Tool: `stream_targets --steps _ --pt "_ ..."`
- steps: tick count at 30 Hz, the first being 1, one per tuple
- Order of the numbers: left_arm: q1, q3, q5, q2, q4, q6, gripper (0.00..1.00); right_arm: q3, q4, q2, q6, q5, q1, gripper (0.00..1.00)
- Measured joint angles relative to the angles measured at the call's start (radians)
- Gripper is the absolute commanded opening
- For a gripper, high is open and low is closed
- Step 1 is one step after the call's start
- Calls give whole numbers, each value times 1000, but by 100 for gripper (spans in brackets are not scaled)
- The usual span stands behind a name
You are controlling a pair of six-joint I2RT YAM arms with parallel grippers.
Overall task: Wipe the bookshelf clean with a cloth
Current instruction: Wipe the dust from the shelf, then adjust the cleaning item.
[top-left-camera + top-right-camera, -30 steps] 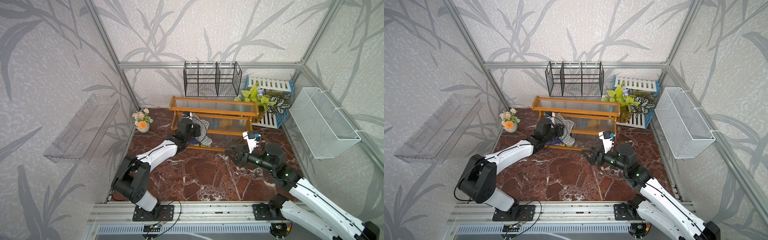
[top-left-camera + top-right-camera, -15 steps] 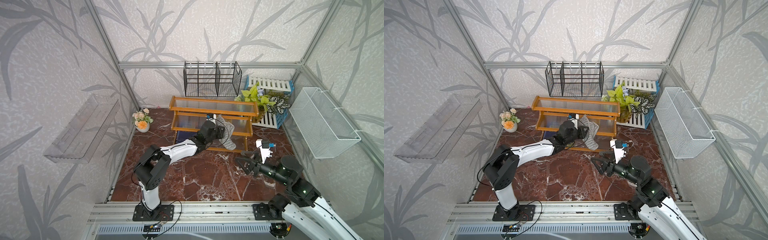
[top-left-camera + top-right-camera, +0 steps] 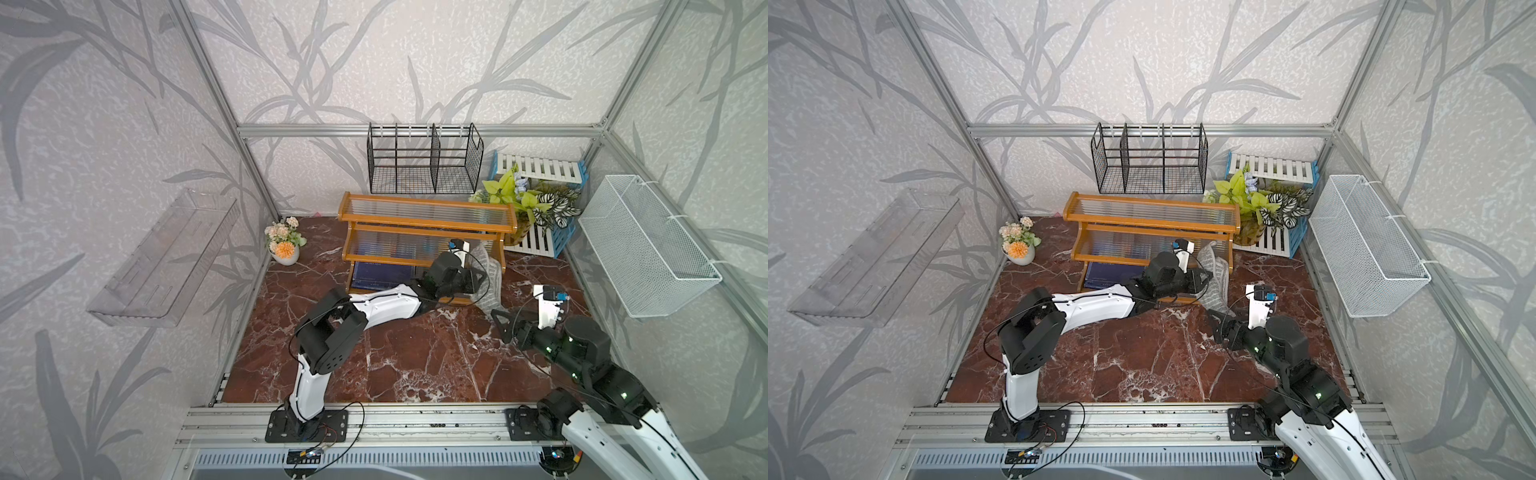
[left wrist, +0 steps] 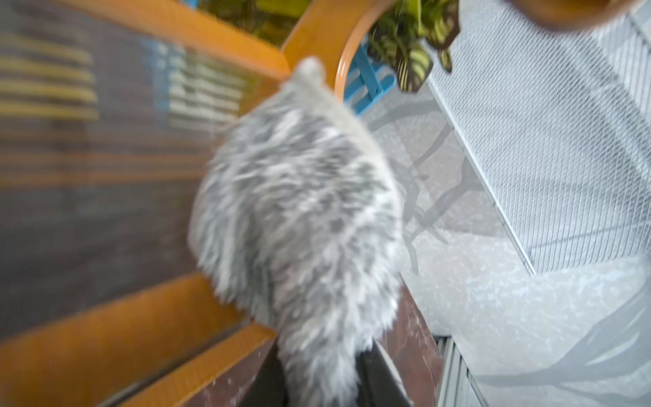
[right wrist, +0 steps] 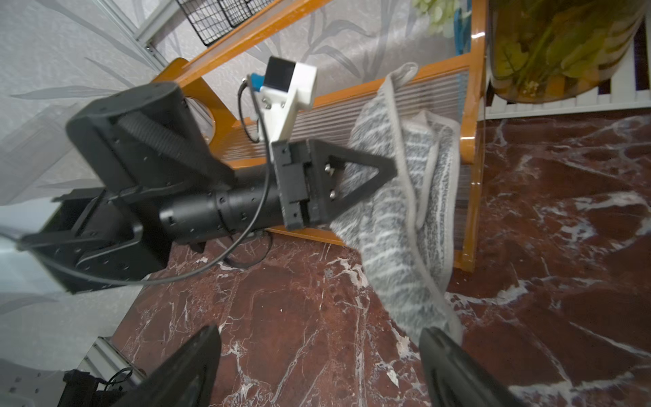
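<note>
The bookshelf [image 3: 415, 219] [image 3: 1142, 219], orange-brown wood with clear ribbed boards, stands at the back of the marble floor. My left gripper [image 3: 478, 279] [image 3: 1204, 279] [image 5: 352, 176] is at the shelf's right end, shut on the grey striped cloth [image 3: 489, 276] [image 3: 1216, 276] [image 4: 299, 211] [image 5: 394, 225]. The cloth drapes over the middle board's right end and hangs to the floor. It hides most of the left fingers in the left wrist view. My right gripper [image 3: 500, 324] [image 3: 1217, 326] [image 5: 317, 338] is open just in front of the cloth's hanging end. One fingertip [image 5: 435, 340] is beside that end.
A black wire rack [image 3: 424, 166] hangs on the back wall behind the shelf. A leafy plant [image 3: 528, 203] and a slatted crate [image 3: 540, 243] are at its right. A white mesh basket [image 3: 648, 245] hangs on the right wall. A flower pot [image 3: 284, 245] is left, and a blue book [image 3: 382, 274] lies under the shelf.
My left gripper has swept the cloth rightwards along the shelf, from near its left end to its right end. The right arm has drawn back to the front right and its jaws have widened.
</note>
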Motion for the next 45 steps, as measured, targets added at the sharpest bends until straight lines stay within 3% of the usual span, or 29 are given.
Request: stream_targets --steps 7,17,24,35,38,41,45 --pt "23 -224 108 -172 20 -26 27 2 95 59 37 -325 -235 90" --pt "66 -332 249 -364 192 -59 27 1 309 235 119 -719 -256 90" --pt "111 -348 320 -395 288 -139 28 1 387 274 130 -828 -256 89" --pt "105 -418 393 -480 408 -251 30 18 503 422 122 -877 -244 87" --pt "102 -423 399 -481 422 -266 31 43 545 468 123 -880 -203 82" --pt "99 -423 400 -480 425 -270 32 67 599 515 127 -883 -144 71" --pt "98 -423 397 -478 411 -265 34 78 639 556 134 -896 -96 43"
